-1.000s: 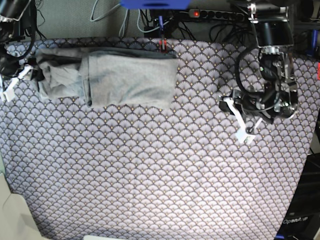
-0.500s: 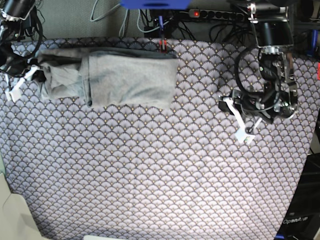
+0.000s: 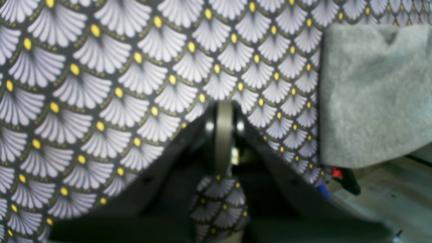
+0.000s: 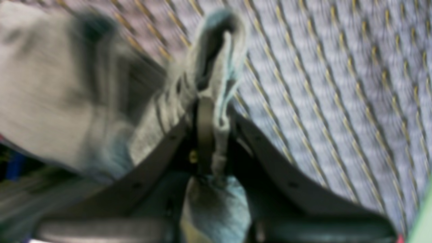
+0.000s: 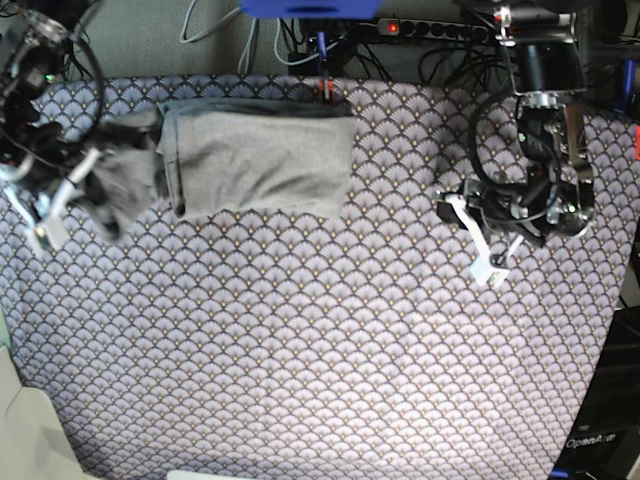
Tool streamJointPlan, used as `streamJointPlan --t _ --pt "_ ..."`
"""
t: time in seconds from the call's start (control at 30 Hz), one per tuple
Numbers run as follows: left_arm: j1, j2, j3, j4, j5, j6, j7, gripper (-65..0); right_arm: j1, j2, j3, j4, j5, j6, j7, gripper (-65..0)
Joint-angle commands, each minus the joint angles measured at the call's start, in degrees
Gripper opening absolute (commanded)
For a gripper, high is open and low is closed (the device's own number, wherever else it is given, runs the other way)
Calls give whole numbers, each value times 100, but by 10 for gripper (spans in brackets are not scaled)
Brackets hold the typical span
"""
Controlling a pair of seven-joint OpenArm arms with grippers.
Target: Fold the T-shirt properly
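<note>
The grey T-shirt (image 5: 260, 155) lies folded into a long band at the back of the patterned tablecloth (image 5: 320, 340). Its left end (image 5: 125, 185) is lifted and bunched. My right gripper (image 5: 75, 195) is shut on that end. In the blurred right wrist view, grey fabric (image 4: 219, 40) is pinched between the closed fingers of the right gripper (image 4: 209, 101). My left gripper (image 5: 492, 270) hovers shut over the cloth at the right, well away from the shirt. In the left wrist view the left gripper (image 3: 223, 109) holds nothing, and a corner of the T-shirt (image 3: 371, 94) shows at the right.
A power strip (image 5: 430, 28) and loose cables run behind the table's back edge. A red and blue clip (image 5: 322, 90) sits at that edge beside the shirt. A pale object (image 5: 25, 430) stands off the front left corner.
My right gripper closed on the shirt's left end and drew it up and towards the front, bunching that end. The left arm stayed where it was.
</note>
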Motion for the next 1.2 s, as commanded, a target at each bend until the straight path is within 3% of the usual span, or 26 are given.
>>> streamJointPlan --t 0.0,0.27,0.43,0.6,0.8,1.17 --pt "-103 -61 -13 71 -73 1 -60 -650 95 -62 -45 87 80 19 73 -644" --pt "-94 -61 -13 71 -73 -8 -60 -650 200 -845 -959 105 80 19 73 -644" --pt "-94 -61 -13 71 -73 -8 -60 -650 174 -1152 -1478 122 89 19 73 -645" --pt "-94 -61 -13 71 -73 1 -60 -650 -99 -1240 -1759 131 89 19 73 -645" --pt "-94 -34 -13 71 -73 1 -60 -650 -442 -1047 -1777 131 476 19 121 -644" --pt "-86 -70 -5 71 -73 10 -60 -650 -151 -1715 -2735 96 634 19 306 -644"
